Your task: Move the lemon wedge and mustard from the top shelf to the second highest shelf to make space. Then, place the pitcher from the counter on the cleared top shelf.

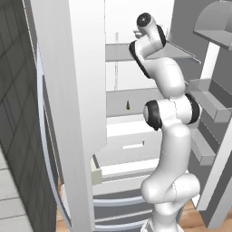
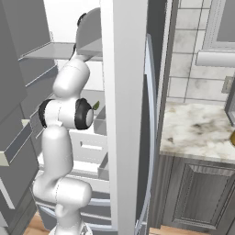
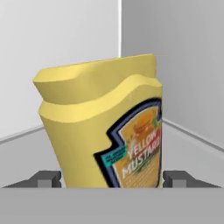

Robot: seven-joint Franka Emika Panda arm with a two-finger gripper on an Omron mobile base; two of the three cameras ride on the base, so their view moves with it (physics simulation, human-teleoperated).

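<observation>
The mustard, a squat yellow bottle with an orange-and-blue label, stands upright on the top shelf in the hand view, close to the camera. My gripper is open, with one finger tip on each side of the bottle's lower body and hardly any gap. The arm reaches up to the top shelf. The lemon wedge, tiny and olive-green, lies on the second highest shelf; the lemon wedge also shows past the arm's elbow. The counter lies to the right. I cannot make out the pitcher.
The fridge's open door stands left of the arm, and door bins line the right side. A white drawer sits below the shelves. Another fridge door separates the arm from the counter. Something amber is cut off at the counter's right edge.
</observation>
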